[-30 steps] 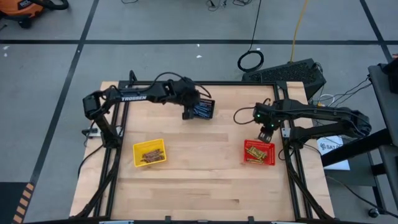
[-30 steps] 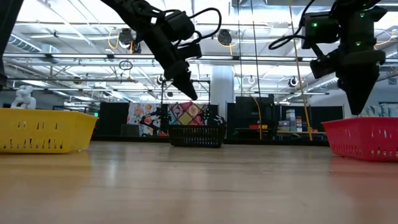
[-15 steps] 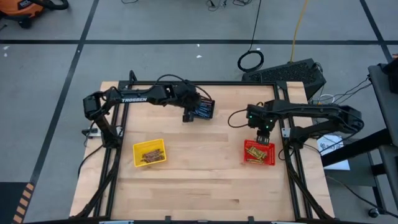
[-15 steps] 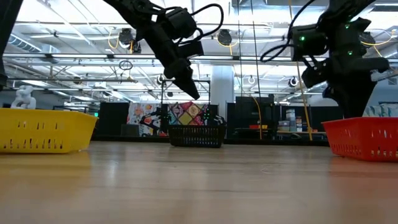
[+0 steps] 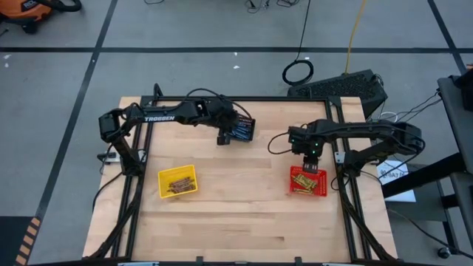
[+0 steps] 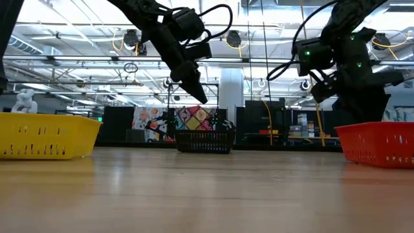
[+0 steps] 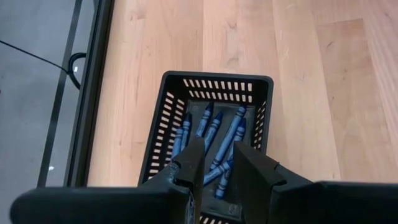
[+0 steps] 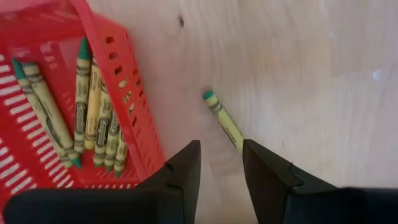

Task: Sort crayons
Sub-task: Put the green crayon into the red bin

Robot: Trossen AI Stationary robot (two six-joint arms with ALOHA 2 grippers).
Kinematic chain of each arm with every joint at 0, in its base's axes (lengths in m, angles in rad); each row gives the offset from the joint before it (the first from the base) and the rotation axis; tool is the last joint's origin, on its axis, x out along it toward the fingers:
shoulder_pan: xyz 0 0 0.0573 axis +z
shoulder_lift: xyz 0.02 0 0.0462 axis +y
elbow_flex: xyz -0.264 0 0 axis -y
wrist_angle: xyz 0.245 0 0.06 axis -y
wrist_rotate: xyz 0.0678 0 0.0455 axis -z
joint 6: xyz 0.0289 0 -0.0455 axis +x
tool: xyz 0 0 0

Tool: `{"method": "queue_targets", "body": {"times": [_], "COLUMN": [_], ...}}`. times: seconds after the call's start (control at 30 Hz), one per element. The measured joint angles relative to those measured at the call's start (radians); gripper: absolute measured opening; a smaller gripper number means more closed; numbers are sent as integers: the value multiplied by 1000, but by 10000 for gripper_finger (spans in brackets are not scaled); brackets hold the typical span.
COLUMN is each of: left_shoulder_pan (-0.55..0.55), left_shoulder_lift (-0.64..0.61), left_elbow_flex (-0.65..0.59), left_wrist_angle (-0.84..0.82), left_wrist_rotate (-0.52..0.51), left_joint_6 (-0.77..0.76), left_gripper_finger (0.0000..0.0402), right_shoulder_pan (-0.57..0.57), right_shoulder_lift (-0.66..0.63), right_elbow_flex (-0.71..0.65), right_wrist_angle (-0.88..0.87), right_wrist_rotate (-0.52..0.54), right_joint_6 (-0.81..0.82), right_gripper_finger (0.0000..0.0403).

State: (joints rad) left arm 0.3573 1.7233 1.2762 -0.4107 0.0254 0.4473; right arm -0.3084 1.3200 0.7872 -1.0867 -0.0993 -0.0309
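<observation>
Shifting leftward since a second ago, the right pincer now hangs at the red basket's far rim; the left pincer has stayed put. Yellow basket holds tan crayons, black basket blue crayons, red basket olive crayons. Both pincers stand slightly parted, empty. One loose crayon lies on the counter just beside the red basket.

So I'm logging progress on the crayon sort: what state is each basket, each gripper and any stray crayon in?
black basket: upright, blue crayons inside
red basket: upright, green-tipped crayons inside
yellow basket: upright, brownish crayons inside
stray crayon: flat on the table beside the red basket
left gripper: open, empty, above the black basket
right gripper: open, empty, over the stray crayon
</observation>
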Motion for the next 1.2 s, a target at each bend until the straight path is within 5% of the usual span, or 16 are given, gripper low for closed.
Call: {"method": "queue_targets", "body": {"times": [1.2], "left_shoulder_pan": [0], "left_shoulder_lift": [0], "left_elbow_flex": [0], "left_wrist_angle": [-3], "left_wrist_rotate": [0], "left_joint_6": [-26], "left_gripper_finger": [84], "right_shoulder_pan": [0], "right_shoulder_lift": [50], "right_elbow_flex": [-45], "right_wrist_angle": [92], "right_wrist_rotate": [-6], "right_joint_6": [68], "right_gripper_finger": [107]}}
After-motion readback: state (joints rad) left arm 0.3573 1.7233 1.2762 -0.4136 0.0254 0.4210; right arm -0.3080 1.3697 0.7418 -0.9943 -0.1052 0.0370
